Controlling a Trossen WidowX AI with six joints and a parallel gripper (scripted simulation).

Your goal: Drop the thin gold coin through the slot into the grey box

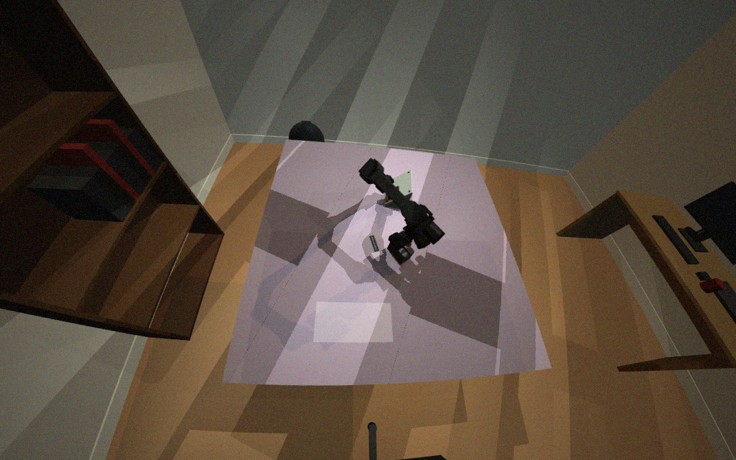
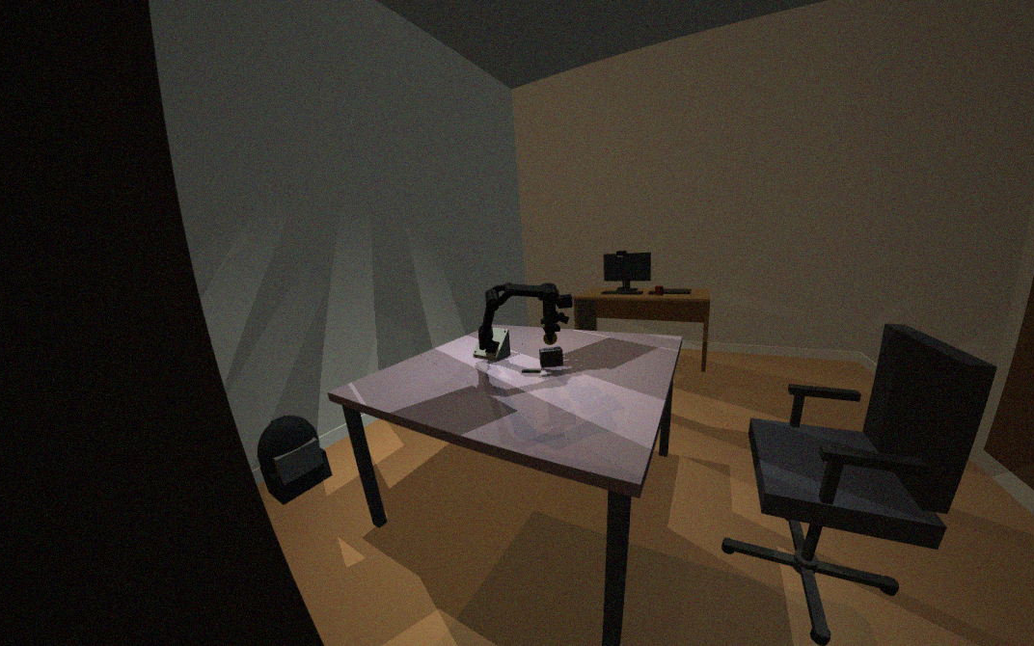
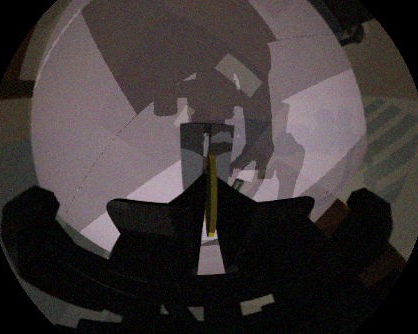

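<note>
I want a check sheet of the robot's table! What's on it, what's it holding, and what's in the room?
Surface: table striped with light and shadow.
Job's things: gold coin held edge-on above the grey box; dark-green holder stands without the coin.
Clutter: none, just a pale reflection on the table.
End effector: shut on the coin.
Cables: nothing seen.
Surroundings: office chair, desk with monitor, bookshelf, dark pack on the floor.
</note>
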